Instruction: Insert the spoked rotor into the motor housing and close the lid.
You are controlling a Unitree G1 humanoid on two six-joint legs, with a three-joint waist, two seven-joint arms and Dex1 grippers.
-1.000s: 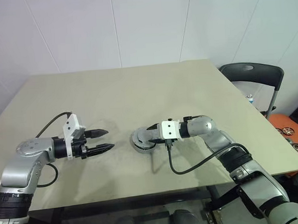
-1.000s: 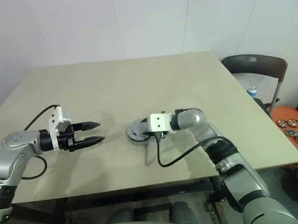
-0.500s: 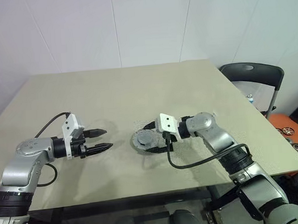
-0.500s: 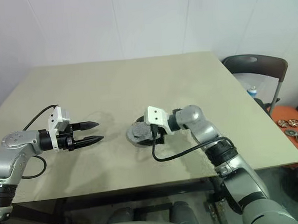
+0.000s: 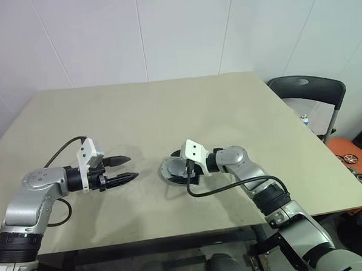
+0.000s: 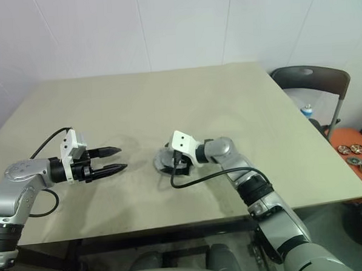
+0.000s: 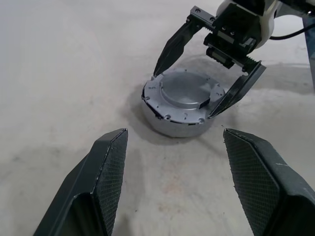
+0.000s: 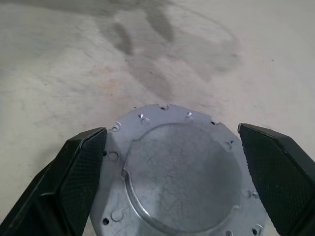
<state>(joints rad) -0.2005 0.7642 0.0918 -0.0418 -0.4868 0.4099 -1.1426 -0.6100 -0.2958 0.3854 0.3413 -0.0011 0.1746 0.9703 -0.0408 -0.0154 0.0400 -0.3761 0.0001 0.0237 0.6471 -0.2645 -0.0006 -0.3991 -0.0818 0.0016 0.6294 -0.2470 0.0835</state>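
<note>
The motor housing [image 7: 172, 127], a short silvery drum, stands in the middle of the table [image 5: 185, 105]. On top of it lies the lid [image 8: 182, 172], a flat grey disc with a raised round centre and small holes near its edge. The spoked rotor is hidden. My right gripper [image 7: 185, 95] is open, with one black finger [image 7: 170, 49] on each side of the drum at lid height; I cannot tell whether they touch it. My left gripper [image 5: 132, 166] hovers open and empty to the left of the drum, pointing at it, well apart.
The right arm's black cable [image 5: 232, 187] loops over the table near the front edge. A dark folding chair [image 5: 306, 89] stands off the table's right side. Beyond it, an orange surface [image 5: 352, 157] holds several small wheels.
My right gripper has rolled at the wrist and opened wide; its fingers now straddle the drum instead of lying close over the lid. The left arm has stayed put.
</note>
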